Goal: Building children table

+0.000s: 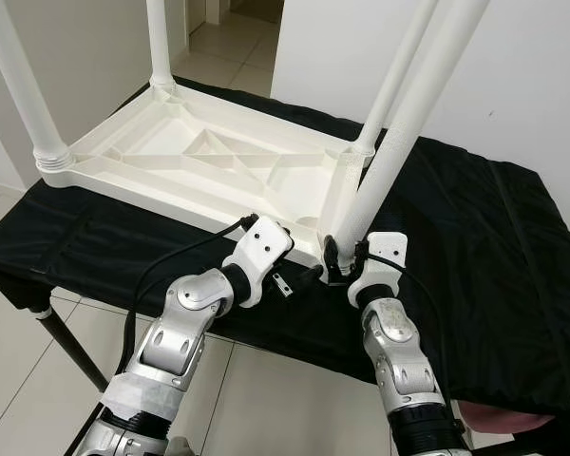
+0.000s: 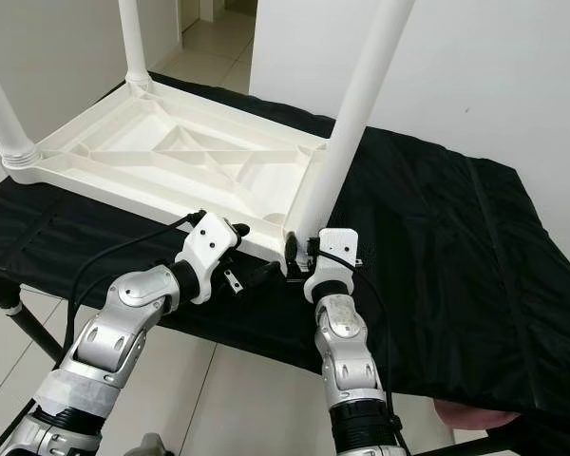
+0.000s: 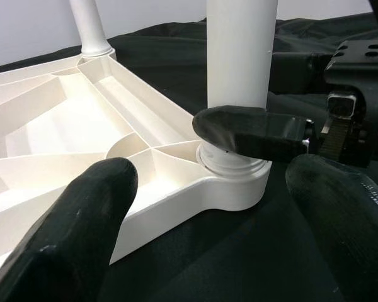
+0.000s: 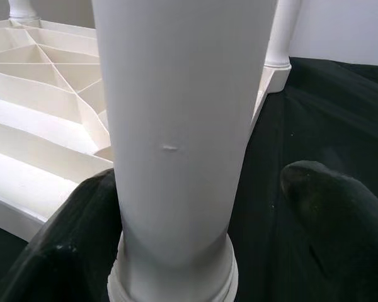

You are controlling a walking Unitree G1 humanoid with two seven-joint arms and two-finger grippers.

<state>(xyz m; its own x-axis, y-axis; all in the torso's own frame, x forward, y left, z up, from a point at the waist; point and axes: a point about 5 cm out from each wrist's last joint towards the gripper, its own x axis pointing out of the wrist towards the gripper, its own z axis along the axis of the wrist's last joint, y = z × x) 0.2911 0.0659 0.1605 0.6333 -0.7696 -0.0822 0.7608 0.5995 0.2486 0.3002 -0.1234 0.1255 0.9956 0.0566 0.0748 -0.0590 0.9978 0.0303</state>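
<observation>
1. The upturned white table top [image 1: 209, 157] lay on the black-draped surface [image 1: 494, 247], legs pointing up.
2. The right claw [image 1: 340, 258] straddled the near-right leg [image 1: 408, 114] just above its corner socket; whether it truly clenched was unclear.
3. The left claw [image 1: 299, 280] hovered released, just left of that upright leg.
</observation>
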